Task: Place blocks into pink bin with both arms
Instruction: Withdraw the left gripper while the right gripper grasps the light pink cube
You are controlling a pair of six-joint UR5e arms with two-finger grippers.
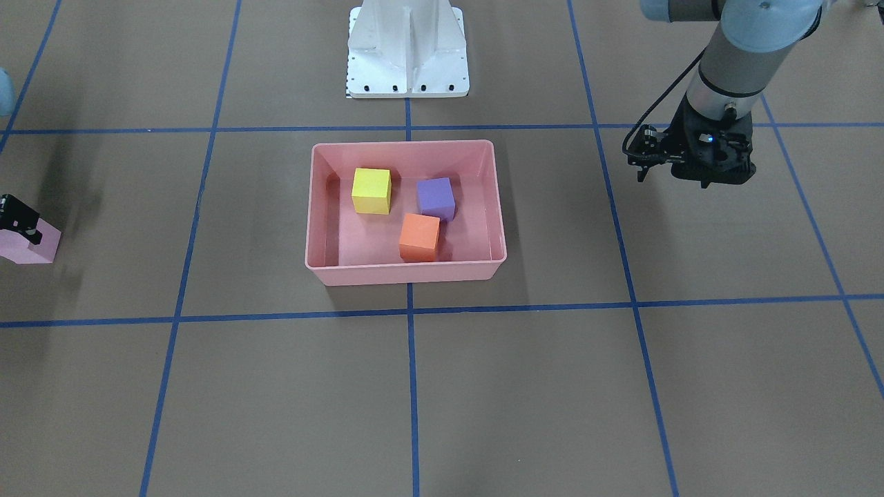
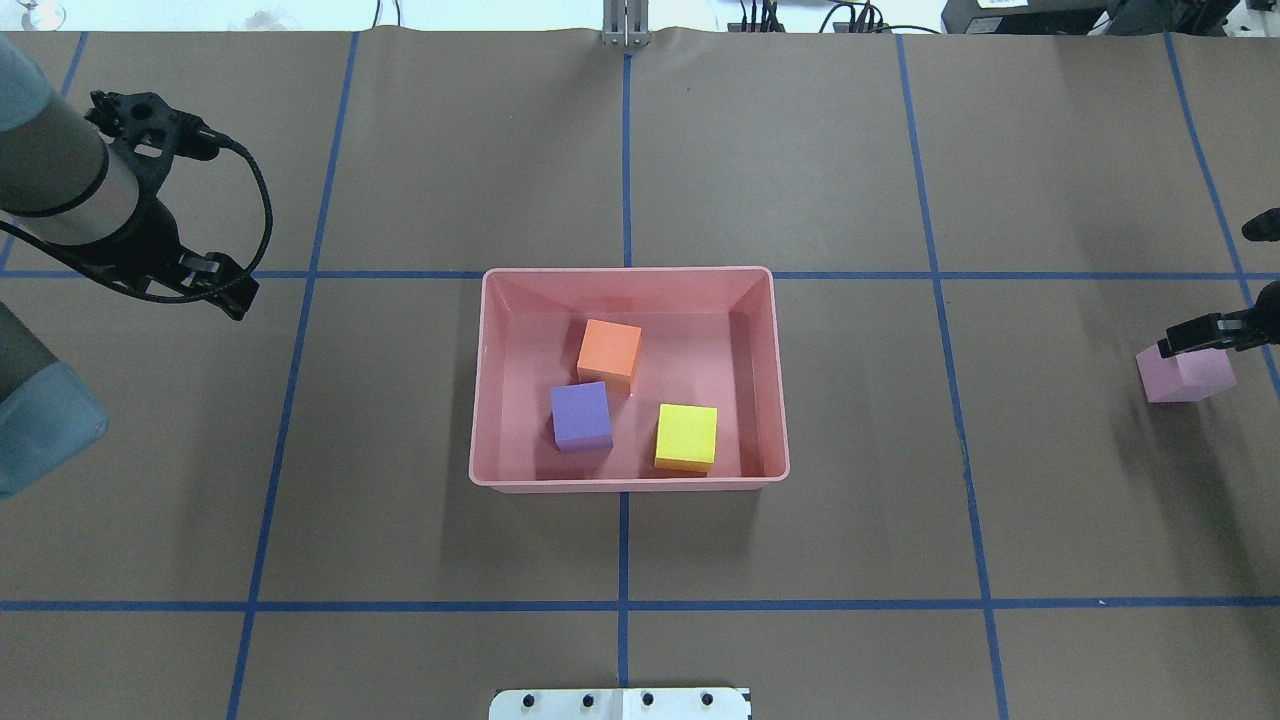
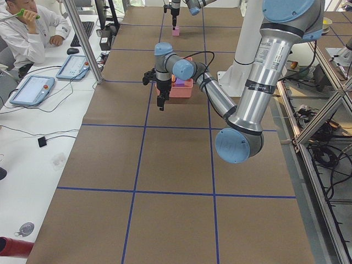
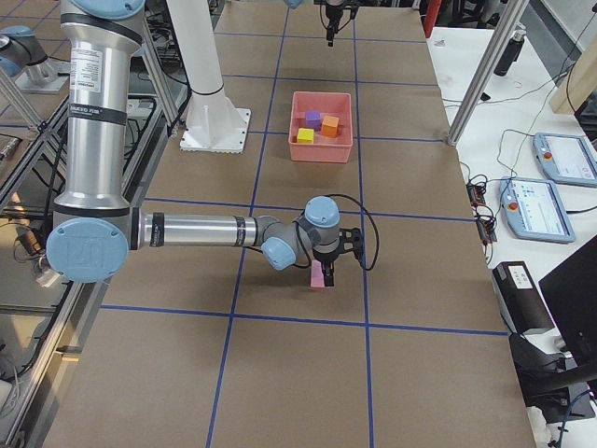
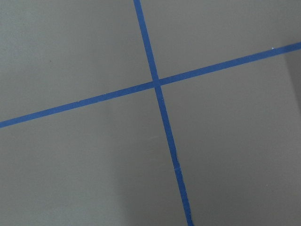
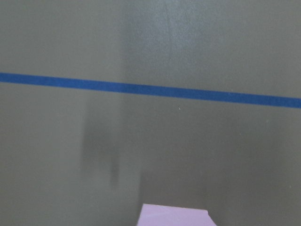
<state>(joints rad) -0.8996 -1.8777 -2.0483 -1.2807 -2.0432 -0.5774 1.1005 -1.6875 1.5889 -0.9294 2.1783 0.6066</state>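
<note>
The pink bin (image 2: 628, 279) stands mid-table and also shows in the front view (image 1: 407, 273). Inside lie the yellow cube (image 2: 686, 436), the purple cube (image 2: 581, 416) and the orange cube (image 2: 609, 353). The light pink cube (image 2: 1190, 375) sits far out on the robot's right side, by the frame's edge, and also shows in the front view (image 1: 31, 250). My right gripper (image 2: 1205, 335) is down at it, with one black finger across its top edge; the rest is cut off. My left gripper (image 2: 215, 290) hovers over bare table to the bin's left. Neither gripper's jaws show clearly.
The white base mount (image 1: 407, 52) stands on the robot side of the bin. Blue tape lines (image 2: 626, 605) grid the brown table. In the side views, operators' tablets and cables lie on a white bench (image 3: 33, 91) past the far edge.
</note>
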